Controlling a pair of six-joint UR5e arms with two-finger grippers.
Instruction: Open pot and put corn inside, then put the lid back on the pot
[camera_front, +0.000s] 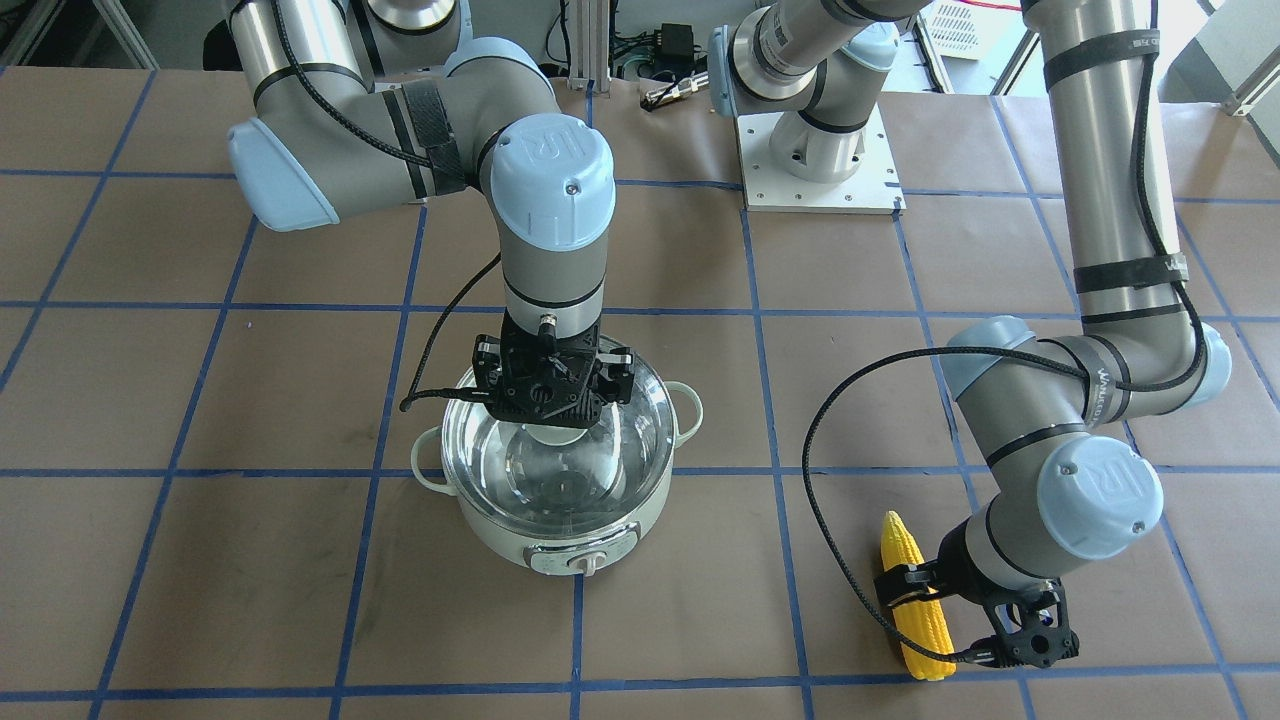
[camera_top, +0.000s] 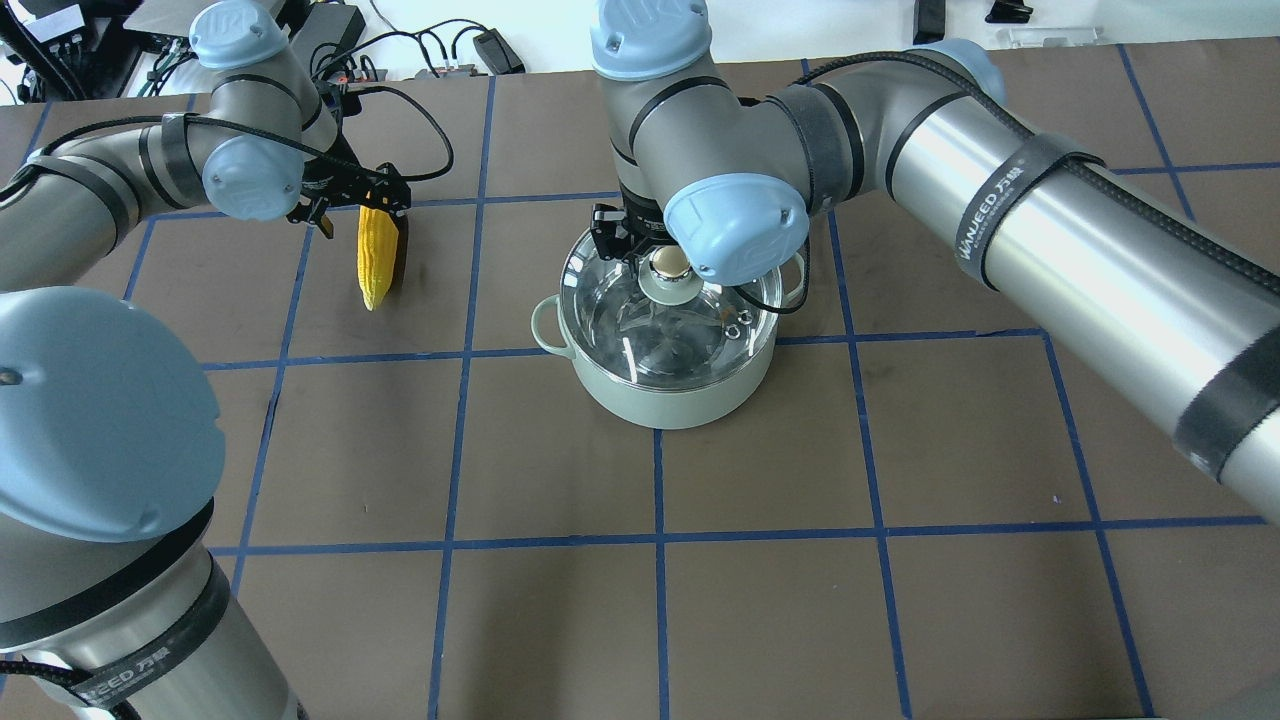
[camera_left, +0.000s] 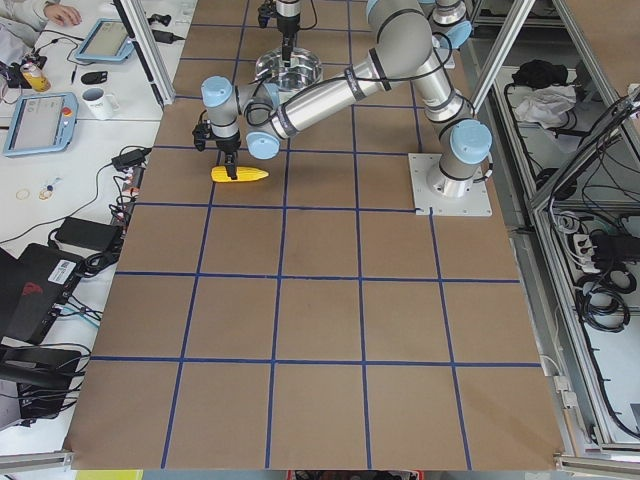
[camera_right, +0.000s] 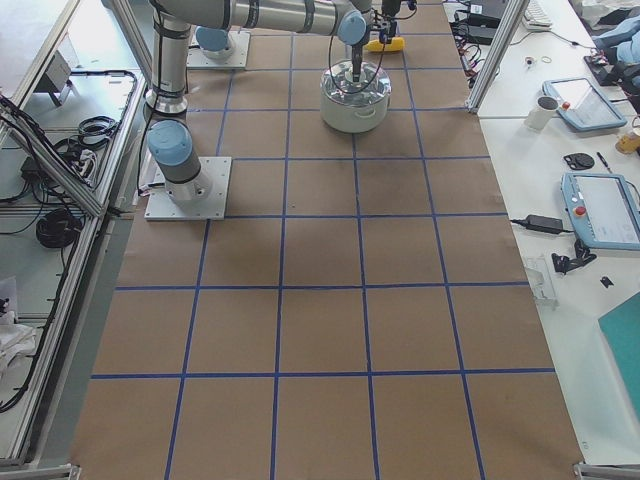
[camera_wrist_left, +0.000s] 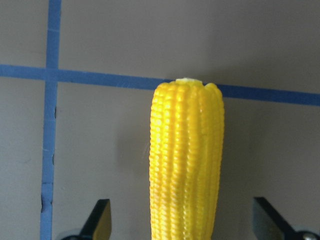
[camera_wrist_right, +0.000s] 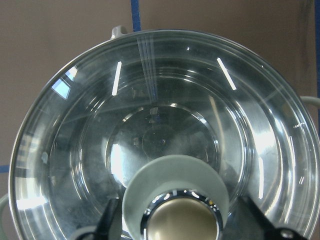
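Yellow corn (camera_front: 915, 600) lies flat at the pot's (camera_front: 560, 535) nine o'clock from overhead, left gripper (camera_wrist_left: 182, 221) straddling it, jaws wide. Right gripper (camera_wrist_right: 180, 220) spread wide around the knob (camera_top: 668, 262), lid (camera_front: 610, 455) seated on pot.

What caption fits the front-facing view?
Right gripper open over the lid on the pot; left gripper open astride the corn.

Bright even light w/ soft shadows, glare streaks on lid (camera_wrist_right: 160, 135), pics sharp.

Four exterior views around the pot (camera_front: 492, 532)
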